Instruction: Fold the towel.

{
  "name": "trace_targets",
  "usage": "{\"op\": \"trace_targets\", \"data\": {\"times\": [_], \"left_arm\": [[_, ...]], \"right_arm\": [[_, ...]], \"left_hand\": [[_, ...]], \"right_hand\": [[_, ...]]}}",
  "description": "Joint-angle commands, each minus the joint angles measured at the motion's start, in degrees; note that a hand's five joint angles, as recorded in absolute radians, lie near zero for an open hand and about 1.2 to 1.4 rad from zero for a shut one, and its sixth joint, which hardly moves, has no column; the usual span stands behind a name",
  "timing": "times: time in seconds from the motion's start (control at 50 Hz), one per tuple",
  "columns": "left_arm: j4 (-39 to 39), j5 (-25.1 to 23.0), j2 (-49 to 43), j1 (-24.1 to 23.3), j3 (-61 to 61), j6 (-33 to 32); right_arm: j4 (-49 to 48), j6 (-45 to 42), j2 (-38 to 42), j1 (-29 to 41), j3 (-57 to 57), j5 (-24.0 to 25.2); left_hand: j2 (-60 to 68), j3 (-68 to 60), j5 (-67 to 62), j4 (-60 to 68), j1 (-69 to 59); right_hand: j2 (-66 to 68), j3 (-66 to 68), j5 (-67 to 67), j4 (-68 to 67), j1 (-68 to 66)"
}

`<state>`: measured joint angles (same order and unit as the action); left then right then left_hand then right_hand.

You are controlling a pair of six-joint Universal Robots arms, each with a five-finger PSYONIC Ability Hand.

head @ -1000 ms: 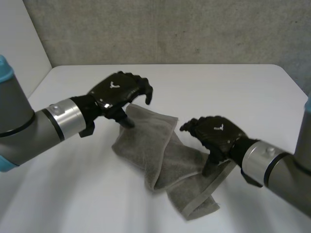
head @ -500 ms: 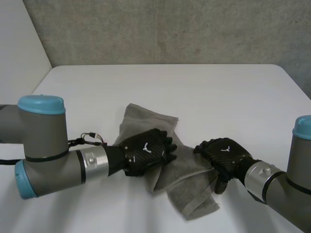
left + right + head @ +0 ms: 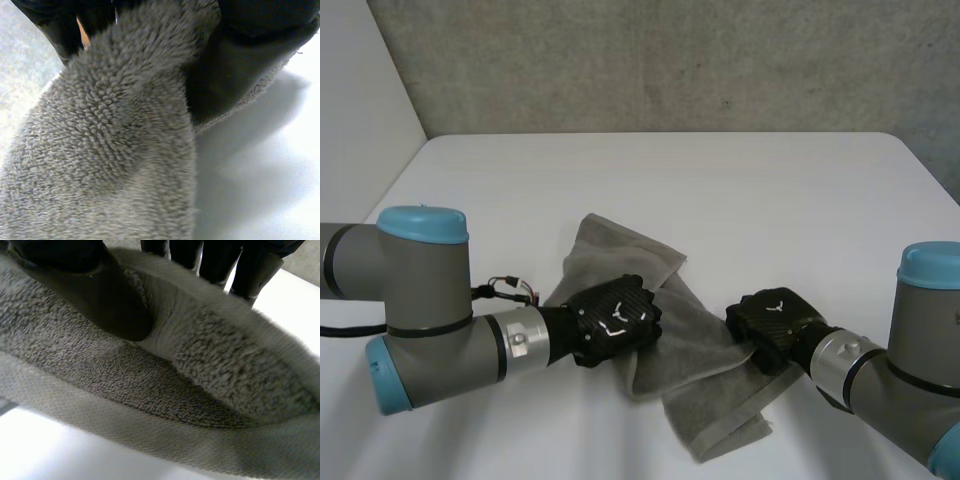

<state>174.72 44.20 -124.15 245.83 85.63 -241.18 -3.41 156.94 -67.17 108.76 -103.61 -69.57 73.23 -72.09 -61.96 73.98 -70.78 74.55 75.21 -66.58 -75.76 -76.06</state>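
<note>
The left hand pinches the crumpled grey towel at its middle, the right hand clamps its right edge, toward the table's near edge.

1. a white table takes the near and middle part of the scene; its far edge is straight, with rounded corners.
2. behind the far edge stands a grey wall with a rough, speckled surface.
3. at the far left, a smooth pale wall meets the grey one.
4. the light is soft and even.
</note>
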Motion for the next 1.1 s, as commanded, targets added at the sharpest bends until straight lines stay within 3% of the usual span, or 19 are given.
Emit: {"op": "trace_targets", "data": {"times": [0.02, 0.16, 0.2, 0.22, 0.26, 0.3, 0.38, 0.44, 0.48, 0.5, 0.54, 0.58, 0.68, 0.72, 0.78, 0.82, 0.86, 0.96, 1.1], "left_arm": [[-1.3, 2.3, 2.7, 0.1, -2.3, 2.5], [-1.4, 2.2, 11.8, -0.4, -6.8, 17.8], [-1.1, 2.6, 15.9, -1.1, -12.2, 29.6], [-1.1, 2.6, 16.0, -1.1, -12.2, 29.6], [0.6, 4.2, 18.2, -0.3, -19.4, 42.3], [2.4, 6.5, 18.2, 0.1, -23.4, 49.0], [7.1, 12.4, 15.6, 1.3, -31.3, 57.6], [9.9, 17.6, 9.2, 2.7, -40.0, 57.9], [11.3, 22.3, 4.7, 2.6, -49.9, 57.4], [11.3, 22.3, 4.7, 2.5, -49.9, 57.4], [13.0, 27.5, 3.8, 2.8, -57.3, 57.9], [14.4, 30.0, 4.6, 3.2, -57.9, 58.2], [17.1, 32.9, 9.1, 3.4, -52.9, 58.4], [17.1, 30.4, 11.3, 3.6, -43.1, 58.5], [17.8, 27.8, 11.9, 3.4, -36.9, 58.1], [18.0, 21.7, 13.8, 3.6, -24.7, 57.9], [18.0, 19.0, 14.8, 3.9, -18.7, 57.8], [19.5, 15.0, 15.4, 3.3, 1.4, 54.8], [20.5, 15.5, 13.5, 1.8, 13.0, 45.6]], "right_arm": [[1.4, 0.4, -2.2, -0.2, 2.1, -0.1], [9.8, 5.3, -13.8, 0.0, 10.4, 1.4], [14.5, 9.1, -16.1, -0.2, 17.7, 5.3], [14.5, 9.1, -16.1, -0.2, 17.7, 5.3], [17.8, 12.1, -16.4, -0.6, 27.5, 8.5], [19.7, 13.1, -15.3, -0.7, 33.0, 9.5], [22.2, 13.7, -9.4, -1.1, 43.3, 9.4], [22.8, 13.7, -1.2, -0.5, 57.5, 5.7], [22.0, 13.4, 4.5, 0.1, 72.4, -2.3], [22.0, 13.4, 4.5, 0.1, 72.5, -2.3], [18.0, 14.0, 6.8, 0.8, 82.8, -10.2], [15.0, 14.2, 6.4, 1.0, 83.7, -11.5], [9.6, 14.5, 1.4, 1.1, 73.6, -7.7], [9.8, 13.8, -1.9, 0.5, 62.9, -0.3], [10.4, 13.4, -2.7, 0.5, 57.6, 3.8], [12.1, 11.7, -3.5, 0.9, 47.9, 10.4], [13.1, 9.6, -4.2, 1.0, 43.1, 12.0], [16.3, -5.8, -3.9, 1.2, 27.5, 9.1], [16.9, -12.6, -1.5, 1.4, 19.3, 1.5]], "left_hand": [[6.8, -7.9, -8.0, 6.0, -9.2], [6.8, -7.9, -8.0, 6.0, -9.2], [6.8, -7.9, -8.0, 6.0, -9.2], [6.8, -7.9, -8.0, 6.0, -9.2], [6.8, -7.9, -8.0, 6.0, -9.2], [6.8, -7.9, -8.0, 6.0, -9.2], [6.8, -7.9, -8.0, 6.0, -9.2], [6.8, -7.9, -8.0, 6.0, -9.2], [6.8, -7.9, -8.0, 6.0, -9.2], [6.8, -7.9, -8.0, 6.0, -9.2], [6.8, -7.9, -8.0, 6.0, -9.2], [6.8, -7.9, -8.0, 6.0, -9.2], [6.8, -7.9, -8.0, 6.0, -9.2], [6.8, -7.9, -8.0, 6.0, -9.2], [6.8, -7.9, -8.0, 6.0, -9.2], [4.8, -5.9, -6.1, 4.0, -7.2], [3.9, -5.1, -5.2, 3.2, -6.4], [-0.2, -0.9, -1.0, -1.0, -2.2], [-10.5, 9.4, 9.2, -11.3, 8.1]], "right_hand": [[5.5, 4.8, -3.4, -4.2, -3.9], [5.5, 4.8, -3.4, -4.2, -3.9], [5.5, 4.8, -3.4, -4.2, -3.9], [5.5, 4.8, -3.4, -4.2, -3.9], [5.5, 4.8, -3.4, -4.2, -3.9], [5.5, 4.8, -3.4, -4.2, -3.9], [5.5, 4.8, -3.4, -4.2, -3.9], [5.5, 4.8, -3.4, -4.2, -3.9], [5.5, 4.8, -3.4, -4.2, -3.9], [5.5, 4.8, -3.4, -4.2, -3.9], [5.5, 4.8, -3.4, -4.2, -3.9], [5.5, 4.8, -3.4, -4.2, -3.9], [5.5, 4.8, -3.4, -4.2, -3.9], [5.5, 4.8, -3.4, -4.2, -3.9], [5.5, 4.8, -3.4, -4.2, -3.9], [5.5, 4.8, -3.4, -4.2, -3.9], [5.5, 4.8, -3.4, -4.2, -3.9], [5.5, 4.8, -3.4, -4.2, -3.9], [5.5, 4.8, -3.4, -4.2, -3.9]]}}
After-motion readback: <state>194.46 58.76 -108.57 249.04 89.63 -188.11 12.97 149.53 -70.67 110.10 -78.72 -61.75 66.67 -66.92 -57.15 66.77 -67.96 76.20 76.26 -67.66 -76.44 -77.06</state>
